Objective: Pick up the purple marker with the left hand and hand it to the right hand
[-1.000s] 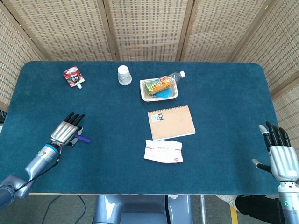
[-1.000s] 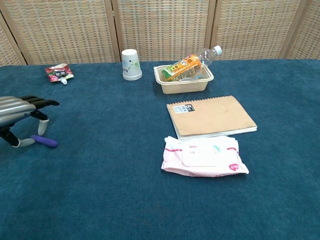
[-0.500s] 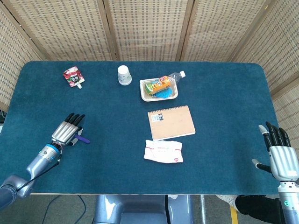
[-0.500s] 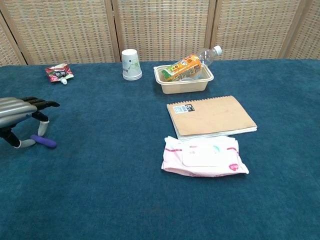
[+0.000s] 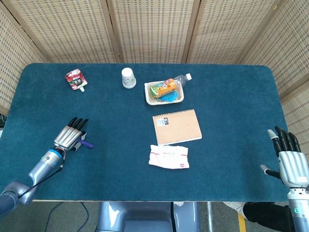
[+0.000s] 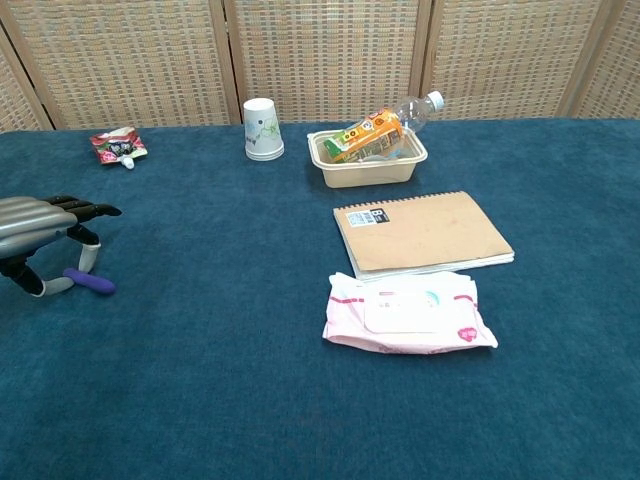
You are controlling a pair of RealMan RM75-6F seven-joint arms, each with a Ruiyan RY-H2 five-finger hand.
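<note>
Blue felt tabletop [image 6: 250,380]: your left hand [image 6: 35,235] arches, fingers spread, gripping the small purple marker [image 6: 90,283] between thumb and finger. Your right hand [image 5: 289,162] waits open (far edge). Brown spiral notebook's [image 6: 425,233] label is unreadable.

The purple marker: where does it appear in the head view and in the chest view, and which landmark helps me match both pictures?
Head view: the purple marker is at the lower left of the table, held in the left hand.
Chest view: it is at the far left edge, between the left hand's thumb and finger.
Shared landmark: the white paper cup at the far side of the table.
</note>
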